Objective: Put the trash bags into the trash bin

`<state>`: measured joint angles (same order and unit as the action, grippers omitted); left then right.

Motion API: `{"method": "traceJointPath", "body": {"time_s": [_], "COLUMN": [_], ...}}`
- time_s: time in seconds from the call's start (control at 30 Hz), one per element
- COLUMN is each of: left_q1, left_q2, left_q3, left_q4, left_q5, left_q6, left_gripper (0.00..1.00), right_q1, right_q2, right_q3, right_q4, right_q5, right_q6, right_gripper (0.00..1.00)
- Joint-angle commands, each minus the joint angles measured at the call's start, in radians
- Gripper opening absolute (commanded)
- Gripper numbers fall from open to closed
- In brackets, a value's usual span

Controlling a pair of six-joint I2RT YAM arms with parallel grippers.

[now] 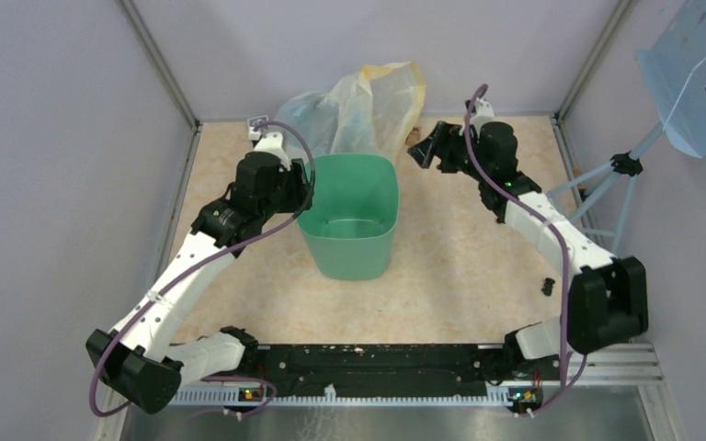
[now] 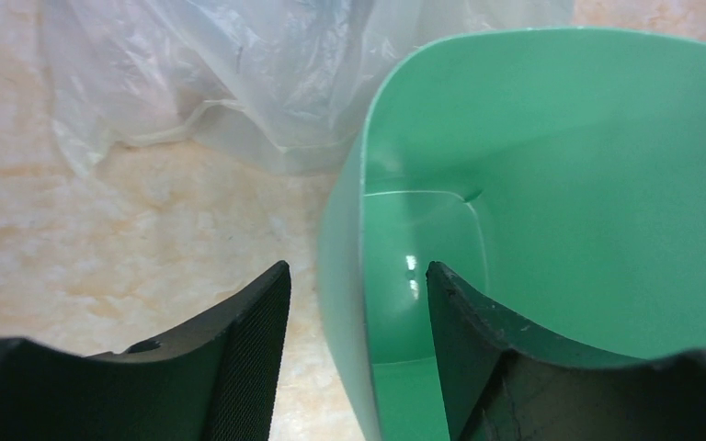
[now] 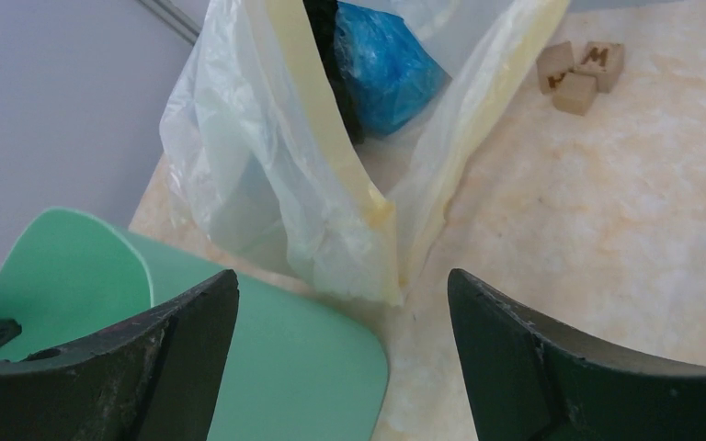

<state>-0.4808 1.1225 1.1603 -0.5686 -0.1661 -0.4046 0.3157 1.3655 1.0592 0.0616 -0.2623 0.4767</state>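
The mint-green trash bin (image 1: 349,216) stands upright mid-table, with nothing visible inside it. My left gripper (image 1: 305,180) is open at its left rim; in the left wrist view the left gripper (image 2: 357,271) straddles the bin wall (image 2: 340,303), one finger outside and one inside, neither touching it. My right gripper (image 1: 420,152) is open and empty at the bin's far right corner; the right wrist view shows the right gripper (image 3: 342,276) beside the bin. A black sliver (image 3: 335,73), perhaps the trash bag, shows inside the clear bag.
A big clear-yellowish plastic bag (image 1: 372,106) stands right behind the bin, with something blue (image 3: 381,60) inside it. Small wooden letter blocks (image 3: 584,69) lie to its right. A small black part (image 1: 548,287) lies near the right arm. A blue perforated panel (image 1: 699,73) stands at far right.
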Motion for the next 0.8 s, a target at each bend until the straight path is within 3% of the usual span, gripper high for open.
{"method": "traceJointPath", "body": {"time_s": [0.0,0.2,0.37,0.53,0.6,0.67,0.7,0.73,0.77], "left_q1": [-0.004,-0.003,-0.004,-0.003,-0.003,-0.003,-0.002,-0.002,-0.002], "left_q2": [0.003,0.034,0.065,0.085,0.088,0.084,0.079,0.072,0.062], "left_q3": [0.071,0.075,0.079,0.081,0.09,0.115,0.127,0.139,0.152], "left_q4": [-0.012,-0.01,-0.009,-0.007,-0.025,-0.057,-0.083,-0.103,-0.123], "left_q5": [-0.087,-0.064,-0.043,-0.031,-0.044,-0.079,-0.093,-0.103,-0.112], "left_q6": [0.072,0.089,0.095,0.114,0.132,0.145,0.151,0.158,0.164], "left_gripper": [0.61,0.53,0.52,0.27,0.15,0.02,0.0,0.0,0.0], "right_q1": [0.035,0.092,0.127,0.15,0.152,0.151,0.152,0.152,0.152], "right_q2": [0.159,0.419,0.598,0.726,0.746,0.736,0.72,0.699,0.671], "right_q3": [0.2,0.445,0.625,0.785,0.807,0.804,0.793,0.779,0.758], "right_q4": [0.156,0.143,0.113,0.077,0.078,0.073,0.072,0.071,0.071], "right_q5": [-0.055,-0.042,-0.017,-0.009,-0.007,0.015,0.03,0.05,0.071], "right_q6": [0.011,0.001,-0.006,-0.006,-0.005,-0.014,-0.021,-0.03,-0.04], "right_gripper": [0.83,0.81,0.8,0.7,0.52,0.22,0.07,0.0,0.0]}}
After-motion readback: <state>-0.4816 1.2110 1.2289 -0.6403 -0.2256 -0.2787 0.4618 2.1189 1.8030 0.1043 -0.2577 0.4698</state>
